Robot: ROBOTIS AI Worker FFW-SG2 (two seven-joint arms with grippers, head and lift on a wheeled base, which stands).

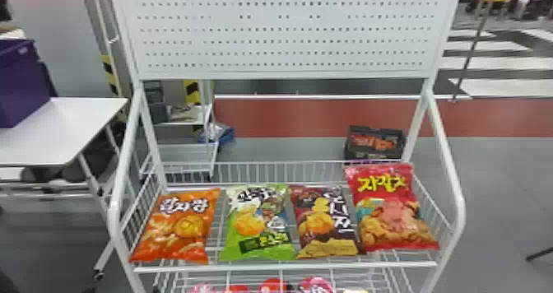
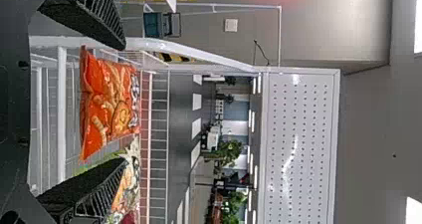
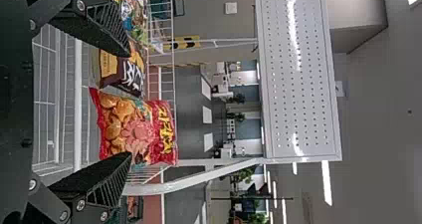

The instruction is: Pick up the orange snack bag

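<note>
The orange snack bag (image 1: 177, 226) lies at the left end of the white wire shelf. In the left wrist view the orange bag (image 2: 108, 104) appears beyond my left gripper (image 2: 122, 104), whose two black fingers stand wide apart with nothing between them. My right gripper (image 3: 127, 104) is also open and empty in the right wrist view, with the red snack bag (image 3: 134, 130) and part of the brown bag (image 3: 122, 72) beyond its fingers.
On the same shelf (image 1: 284, 267), right of the orange bag, lie a green bag (image 1: 259, 224), a brown bag (image 1: 325, 224) and a red bag (image 1: 393, 210). White side rails flank the rack, with a perforated panel (image 1: 284, 35) above. A white table (image 1: 53, 136) stands left.
</note>
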